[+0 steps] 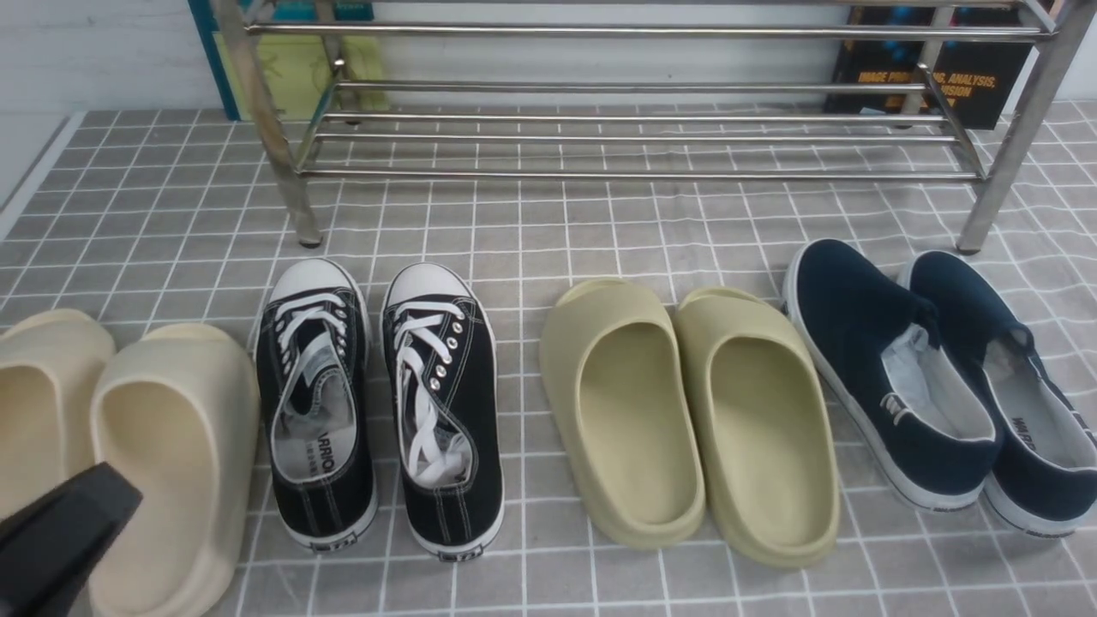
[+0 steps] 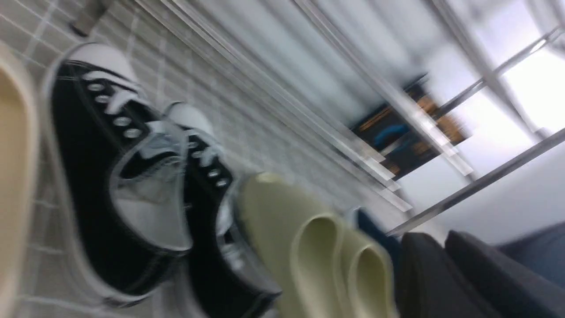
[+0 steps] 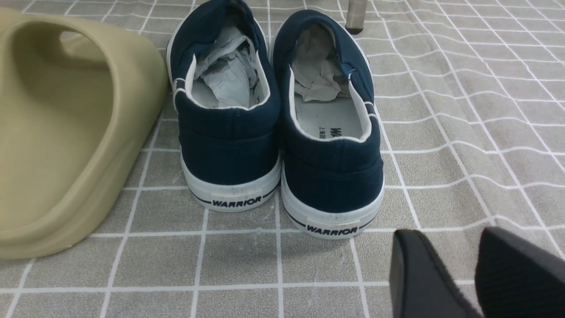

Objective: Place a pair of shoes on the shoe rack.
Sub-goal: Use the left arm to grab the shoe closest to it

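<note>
The pair of shoes, two black canvas sneakers with white laces and toe caps, stands side by side on the checked cloth, toes toward the shoe rack: one sneaker (image 1: 315,403) on the left, the other (image 1: 441,411) beside it. The steel-tube shoe rack (image 1: 634,86) spans the back, its shelves bare. My left gripper (image 1: 60,531) hovers at the front left, over the cream slide and left of the sneakers. In the blurred left wrist view its fingers (image 2: 437,240) lie together, holding nothing, with the sneakers (image 2: 110,176) ahead. My right gripper (image 3: 448,240) stands open on the near side of the navy slip-ons, holding nothing.
Cream foam slides (image 1: 163,454) lie at the far left, olive slides (image 1: 686,411) right of the sneakers, and navy slip-ons (image 1: 934,377) stuffed with paper (image 3: 225,70) at the far right. Books (image 1: 943,77) lean against the wall behind the rack. A rack leg (image 1: 300,206) stands just beyond the sneakers.
</note>
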### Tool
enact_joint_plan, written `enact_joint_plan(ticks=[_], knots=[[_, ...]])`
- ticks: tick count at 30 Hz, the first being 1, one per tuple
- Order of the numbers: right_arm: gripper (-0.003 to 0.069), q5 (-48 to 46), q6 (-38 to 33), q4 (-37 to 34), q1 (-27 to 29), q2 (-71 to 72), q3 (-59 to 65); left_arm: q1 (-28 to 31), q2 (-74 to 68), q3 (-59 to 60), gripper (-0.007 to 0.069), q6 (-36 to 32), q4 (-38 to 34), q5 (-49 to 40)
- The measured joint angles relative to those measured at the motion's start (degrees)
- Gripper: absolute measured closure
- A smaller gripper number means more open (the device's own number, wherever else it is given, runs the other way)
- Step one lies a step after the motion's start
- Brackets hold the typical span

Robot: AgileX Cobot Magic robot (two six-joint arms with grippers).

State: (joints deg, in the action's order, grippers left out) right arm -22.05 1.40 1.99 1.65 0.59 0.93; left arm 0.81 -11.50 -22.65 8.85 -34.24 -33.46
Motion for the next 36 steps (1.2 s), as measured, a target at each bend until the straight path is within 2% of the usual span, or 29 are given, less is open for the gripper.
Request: enact_joint_plan(ticks=[1,2,3,4,6,7,10,14,16,19,21,22,24,25,27,31,34,35,36], knots=[[0.0419,0.00,0.00,0.00,0.00,0.00,0.00,0.00,-4.49,-3.97,0.0638,1.49,6.06,-4.36],[0.0419,0.00,0.00,0.00,0.00,0.00,0.00,0.00,-4.49,-4.61,0.0638,1.69,7.25,-5.08],[0.0419,0.00,0.00,0.00,0.00,0.00,0.00,0.00,-10.54,-8.89,0.0638,2.96,15.84,-10.03],[0.0419,0.00,0.00,0.00,0.00,0.00,0.00,0.00,-12.00,-10.05,0.0638,3.21,16.85,-11.35],[0.0419,0.00,0.00,0.00,0.00,0.00,0.00,0.00,-21.28,-16.43,0.0638,4.00,28.53,-19.08],[0.0419,0.00,0.00,0.00,0.00,0.00,0.00,0.00,-25.94,-19.23,0.0638,4.18,32.20,-21.43],[0.0419,0.00,0.00,0.00,0.00,0.00,0.00,-0.84,-33.11,-23.27,0.0638,4.54,36.66,-24.60],[0.0419,0.00,0.00,0.00,0.00,0.00,0.00,-5.08,-42.43,-27.68,0.0634,4.66,37.25,-25.40],[0.0419,0.00,0.00,0.00,0.00,0.00,0.00,-8.18,-47.47,-29.37,0.0597,5.59,36.87,-25.33],[0.0419,0.00,0.00,0.00,0.00,0.00,0.00,-10.78,-55.03,-30.95,0.0496,8.35,35.92,-23.39],[0.0419,0.00,0.00,0.00,0.00,0.00,0.00,-11.39,-59.87,-31.32,0.0381,10.72,35.56,-20.80],[0.0419,0.00,0.00,0.00,0.00,0.00,0.00,-11.39,-60.34,-31.32,0.0370,10.85,35.56,-20.55],[0.0419,0.00,0.00,0.00,0.00,0.00,0.00,-11.45,-66.45,-31.39,0.0256,12.01,35.45,-17.38],[0.0419,0.00,0.00,0.00,0.00,0.00,0.00,-11.45,-66.45,-31.39,0.0249,12.01,35.45,-17.12],[0.0419,0.00,0.00,0.00,0.00,0.00,0.00,-11.45,-71.30,-31.50,0.0178,12.44,34.72,-14.13],[0.0419,0.00,0.00,0.00,0.00,0.00,0.00,-11.45,-76.99,-31.57,0.0162,12.62,32.52,-10.37],[0.0419,0.00,0.00,0.00,0.00,0.00,0.00,-11.45,-79.09,-31.57,0.0200,12.69,31.66,-8.77],[0.0419,0.00,0.00,0.00,0.00,0.00,0.00,-11.45,-80.52,-31.57,0.0253,12.74,31.36,-8.03],[0.0419,0.00,0.00,0.00,0.00,0.00,0.00,-11.45,-80.64,-31.57,0.0270,12.74,31.36,-7.99]])
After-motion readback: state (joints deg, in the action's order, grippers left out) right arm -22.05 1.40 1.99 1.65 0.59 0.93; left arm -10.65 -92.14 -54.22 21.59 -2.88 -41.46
